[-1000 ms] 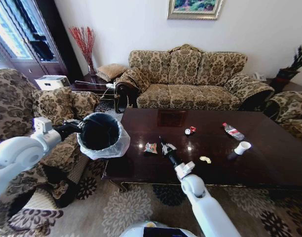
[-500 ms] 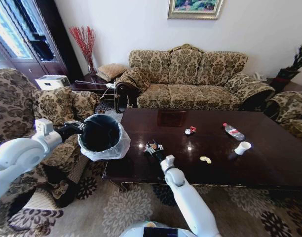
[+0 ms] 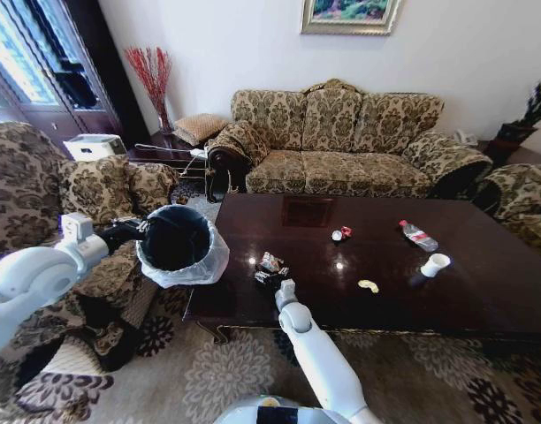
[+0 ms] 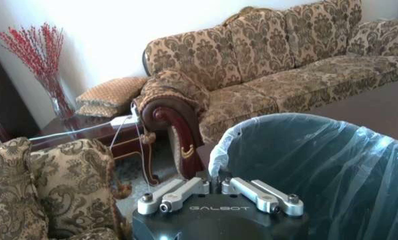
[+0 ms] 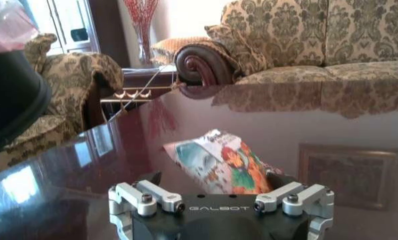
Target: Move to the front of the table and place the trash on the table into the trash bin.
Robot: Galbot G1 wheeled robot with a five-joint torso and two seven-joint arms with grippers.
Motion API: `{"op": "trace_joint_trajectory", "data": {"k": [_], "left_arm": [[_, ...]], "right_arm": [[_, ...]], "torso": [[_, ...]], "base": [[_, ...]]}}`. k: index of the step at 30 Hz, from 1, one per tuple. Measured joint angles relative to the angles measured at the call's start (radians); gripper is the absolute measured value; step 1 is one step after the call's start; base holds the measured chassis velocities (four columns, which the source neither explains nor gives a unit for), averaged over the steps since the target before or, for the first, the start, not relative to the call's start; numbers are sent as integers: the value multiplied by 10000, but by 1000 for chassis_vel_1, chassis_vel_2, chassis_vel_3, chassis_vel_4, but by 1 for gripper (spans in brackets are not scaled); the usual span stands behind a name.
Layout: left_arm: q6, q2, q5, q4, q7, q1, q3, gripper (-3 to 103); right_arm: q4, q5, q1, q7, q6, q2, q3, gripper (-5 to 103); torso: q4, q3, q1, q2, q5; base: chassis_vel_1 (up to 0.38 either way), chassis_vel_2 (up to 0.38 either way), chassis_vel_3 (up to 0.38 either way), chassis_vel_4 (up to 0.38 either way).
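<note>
Snack packet [image 5: 220, 162] at right end effector [image 5: 216, 186]

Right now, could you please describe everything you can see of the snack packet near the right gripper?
The snack packet is a small, crinkled glossy pouch, printed in white, teal, orange and red. It sits between the fingers of the right gripper, which are still open, tilted just above the dark glossy table near its front left edge, close to the trash bin.

The trash bin [image 3: 178, 240] hangs just left of the table [image 3: 483, 291], snack packet [image 3: 270, 263] nearest.
</note>
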Motion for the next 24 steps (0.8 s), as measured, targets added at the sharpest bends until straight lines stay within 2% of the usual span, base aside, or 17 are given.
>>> {"op": "trace_joint_trajectory", "data": {"k": [1,3,6,7,13,15,16,19,21,23,24], "left_arm": [[-7,-12,5,-1,3,-24,27,4],[-39,-68,51,-25,1,-60,71,4],[-40,-117,83,-55,1,-55,74,4],[-41,-166,105,-91,0,-28,65,4],[-43,-276,160,-167,1,13,6,4],[-45,-321,205,-222,1,24,-12,4],[-45,-321,205,-222,1,24,-12,4],[-50,-355,232,-278,1,48,-48,4],[-50,-358,233,-289,1,53,-59,4],[-50,-354,229,-333,0,61,-80,4],[-50,-354,229,-333,0,61,-80,4]], "right_arm": [[-12,0,-12,-36,50,-23,-3,101],[-71,-4,-26,-157,204,-36,1,94],[-85,-7,-27,-216,258,-41,4,90],[-85,-21,-29,-254,295,-58,4,83],[-48,-46,-39,-307,335,-92,11,71],[16,-62,-67,-322,343,-110,15,62],[16,-62,-67,-322,343,-110,15,62],[137,-93,-132,-323,372,-156,31,51],[160,-96,-150,-324,387,-176,33,51],[208,-100,-209,-347,471,-228,57,38],[208,-100,-209,-347,471,-228,57,38]], "torso": [[-2,0,0,0,0],[-2,0,0,0,0],[1,0,0,0,1],[2,0,0,0,0],[1,0,0,0,2],[0,0,0,0,1],[0,0,0,0,1],[2,0,0,0,1],[2,0,0,0,1],[1,0,0,0,1],[1,0,0,0,1]], "base": [[0,0,0,0],[0,0,0,0],[0,0,0,0],[0,0,0,0],[0,0,0,0],[0,0,0,0],[0,0,0,0],[0,0,0,0],[0,0,0,0],[0,0,0,0],[0,0,0,0]]}}
